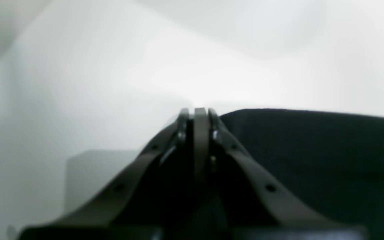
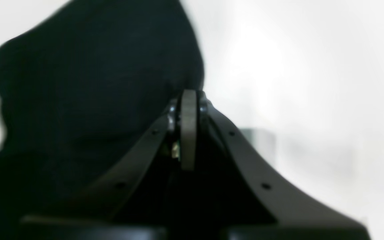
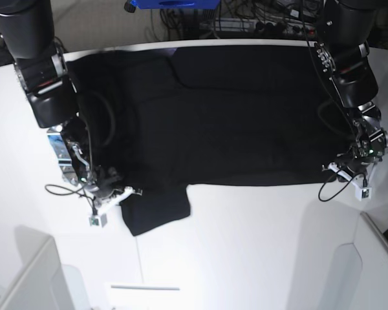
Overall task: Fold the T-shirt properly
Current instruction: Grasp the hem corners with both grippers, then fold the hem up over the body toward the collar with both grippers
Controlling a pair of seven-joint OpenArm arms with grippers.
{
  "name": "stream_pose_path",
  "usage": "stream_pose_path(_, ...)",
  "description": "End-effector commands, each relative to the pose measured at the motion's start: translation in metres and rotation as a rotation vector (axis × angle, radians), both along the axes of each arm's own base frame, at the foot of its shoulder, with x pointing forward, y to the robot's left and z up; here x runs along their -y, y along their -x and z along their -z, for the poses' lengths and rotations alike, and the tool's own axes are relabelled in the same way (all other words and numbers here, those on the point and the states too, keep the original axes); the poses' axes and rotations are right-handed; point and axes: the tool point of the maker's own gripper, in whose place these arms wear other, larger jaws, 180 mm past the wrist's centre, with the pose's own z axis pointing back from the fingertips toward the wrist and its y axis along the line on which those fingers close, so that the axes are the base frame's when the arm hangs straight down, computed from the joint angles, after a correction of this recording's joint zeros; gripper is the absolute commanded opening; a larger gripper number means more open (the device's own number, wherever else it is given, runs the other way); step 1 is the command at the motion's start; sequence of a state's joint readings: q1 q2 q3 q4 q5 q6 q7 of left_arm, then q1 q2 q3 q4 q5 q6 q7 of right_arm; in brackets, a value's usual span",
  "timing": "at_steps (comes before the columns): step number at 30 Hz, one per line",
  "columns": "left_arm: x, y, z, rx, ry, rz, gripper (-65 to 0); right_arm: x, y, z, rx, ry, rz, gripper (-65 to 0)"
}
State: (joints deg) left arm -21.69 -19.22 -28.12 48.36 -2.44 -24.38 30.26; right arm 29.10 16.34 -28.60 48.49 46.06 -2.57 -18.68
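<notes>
While I'm watching the left wrist view, the left gripper [image 1: 200, 111] is sitting with its jaws pressed together, right at the edge of the T-shirt [image 1: 312, 160]; whether any cloth is pinched between them, I cannot tell.

Switching to the right wrist view, the right gripper [image 2: 188, 95] is showing its jaws together too, at the border of the T-shirt [image 2: 88, 93], which is bunching darkly to one side of it. Again I cannot tell if cloth is caught.

Moving to the base view, the T-shirt [image 3: 233, 123] is lying spread across the white table [image 3: 246, 245], a sleeve poking off its near edge. The left gripper [image 3: 349, 169] and right gripper [image 3: 108, 187] are working at opposite ends of that edge. I'm judging the cloth light, limp and prone to sagging, so corners and hems are looking like the best holds.
</notes>
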Motion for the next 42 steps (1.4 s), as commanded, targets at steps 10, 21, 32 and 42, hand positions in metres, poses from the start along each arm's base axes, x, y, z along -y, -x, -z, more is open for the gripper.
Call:
stream_pose_path(10,-0.005,-0.009,-0.062,0.114,-0.006,0.010,-65.0,-0.006,-0.016,-0.046,0.137,-0.009,0.003,-65.0)
stream_pose_path(21,0.005,0.008,-0.087,0.165,-0.076,0.064,-65.0,0.009,0.004,-0.049,0.163,-0.053,0.048,-65.0)
stream_pose_path(32,0.022,0.029,-0.089,0.201,-0.029,0.100,-65.0,0.019,0.026,-0.061,0.206,-0.076,0.065,-65.0)
stream_pose_path(42,0.024,0.051,-0.111,0.216,-0.060,0.108,-65.0,0.014,0.045,-0.069,0.197,-0.071,0.037,-65.0)
